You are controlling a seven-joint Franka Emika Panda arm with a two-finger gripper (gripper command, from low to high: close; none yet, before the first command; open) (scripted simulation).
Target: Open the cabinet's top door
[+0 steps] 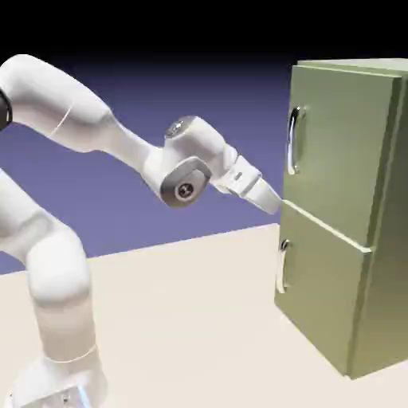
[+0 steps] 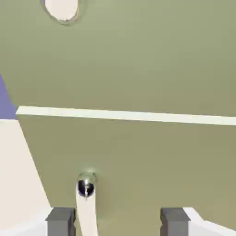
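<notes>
At right in the exterior view, the top door (image 1: pixel 339 155) looks shut, so basically nothing's done yet. The tool (image 2: pixel 118 222) is open, holding nothing; reaching its handle (image 1: pixel 294 140) and pulling both remain.

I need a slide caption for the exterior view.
A white robot arm reaches its two-finger gripper toward a tall olive-green cabinet, whose upper door, with curved silver handle, is shut.
</notes>
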